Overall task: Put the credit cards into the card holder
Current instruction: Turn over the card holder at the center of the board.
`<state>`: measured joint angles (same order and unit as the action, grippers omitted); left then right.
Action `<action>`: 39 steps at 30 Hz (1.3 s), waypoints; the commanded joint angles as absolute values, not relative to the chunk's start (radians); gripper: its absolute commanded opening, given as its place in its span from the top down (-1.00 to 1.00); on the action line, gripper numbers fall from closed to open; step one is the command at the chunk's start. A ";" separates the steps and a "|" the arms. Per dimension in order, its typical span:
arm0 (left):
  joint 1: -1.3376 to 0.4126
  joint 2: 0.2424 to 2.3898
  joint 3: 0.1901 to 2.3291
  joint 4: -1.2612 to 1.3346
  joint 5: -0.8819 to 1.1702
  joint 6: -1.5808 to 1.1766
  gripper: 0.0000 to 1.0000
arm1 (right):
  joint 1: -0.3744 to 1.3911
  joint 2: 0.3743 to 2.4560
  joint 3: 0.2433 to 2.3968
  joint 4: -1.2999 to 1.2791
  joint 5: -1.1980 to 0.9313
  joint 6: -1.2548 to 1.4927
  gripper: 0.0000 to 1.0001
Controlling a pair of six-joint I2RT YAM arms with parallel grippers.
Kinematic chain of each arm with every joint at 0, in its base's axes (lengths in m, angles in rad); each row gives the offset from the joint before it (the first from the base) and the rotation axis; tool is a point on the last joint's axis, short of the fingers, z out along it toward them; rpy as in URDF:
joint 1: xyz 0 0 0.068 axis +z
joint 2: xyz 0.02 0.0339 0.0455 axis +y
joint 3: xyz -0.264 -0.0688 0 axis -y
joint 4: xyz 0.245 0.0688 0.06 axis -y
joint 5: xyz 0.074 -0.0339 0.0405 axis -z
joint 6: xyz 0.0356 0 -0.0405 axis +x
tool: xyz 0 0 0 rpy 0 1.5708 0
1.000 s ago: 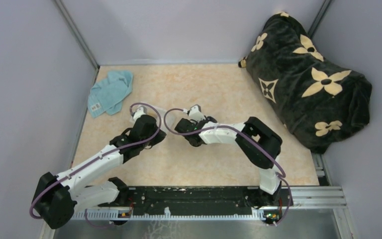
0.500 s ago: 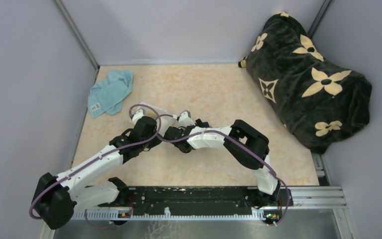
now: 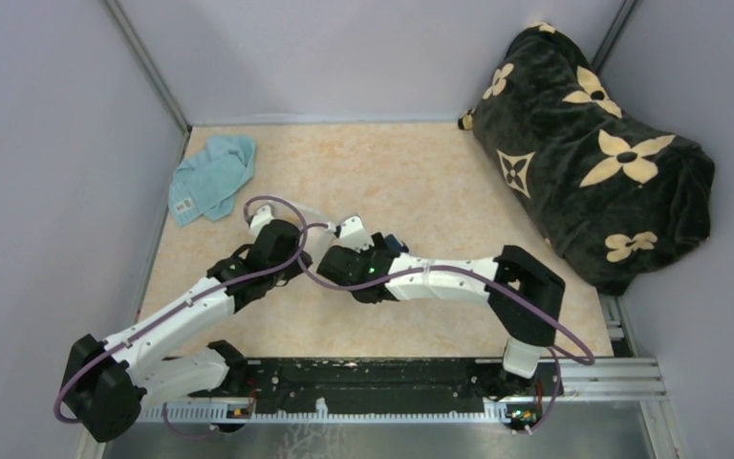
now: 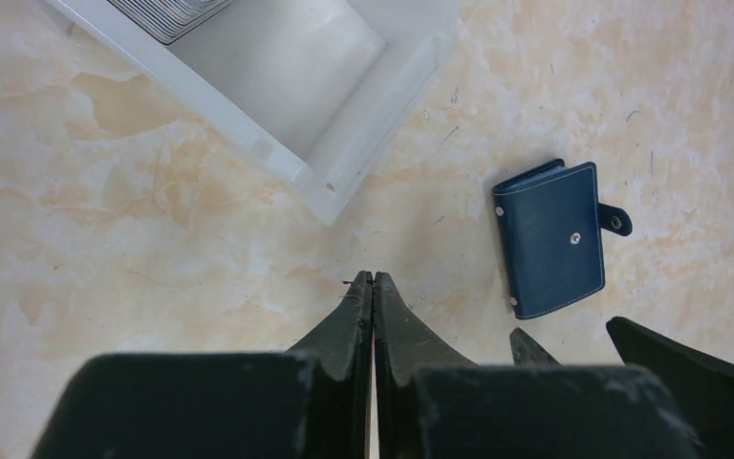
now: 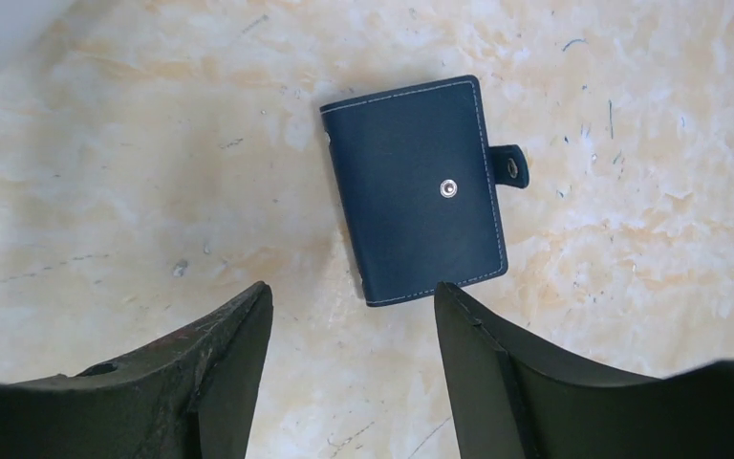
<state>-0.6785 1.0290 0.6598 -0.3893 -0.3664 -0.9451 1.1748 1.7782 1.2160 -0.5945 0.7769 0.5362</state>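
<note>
Below, flat stitched card holder [image 5: 419,191], seemingly leather, rectangular

We are finding no word, number or brand name that can be read in any view. We are seeing a small white tag [image 3: 183,205] on the teal cloth [image 3: 212,175], but its print is too small to make out. The dark blanket [image 3: 593,153] is showing only cream flower motifs, and the card holder [image 5: 419,187] is showing only stitching and a snap stud.
</note>
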 commanded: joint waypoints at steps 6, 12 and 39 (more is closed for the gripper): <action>-0.693 1.065 0.659 -0.336 -0.319 -0.951 0.91 | 1.158 1.510 1.099 -0.445 0.696 0.462 -0.21; -0.780 1.143 0.637 -0.225 -0.300 -0.992 0.89 | 1.025 1.416 0.995 -0.356 0.561 0.372 -0.08; -0.896 1.588 0.798 0.061 -0.293 -1.080 0.68 | 0.744 1.491 0.972 -0.240 0.243 0.242 0.10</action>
<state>-0.8925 1.5841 0.7719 0.0128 -0.2844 -1.0714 0.7494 1.4715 0.9241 -0.2871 0.2775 0.2539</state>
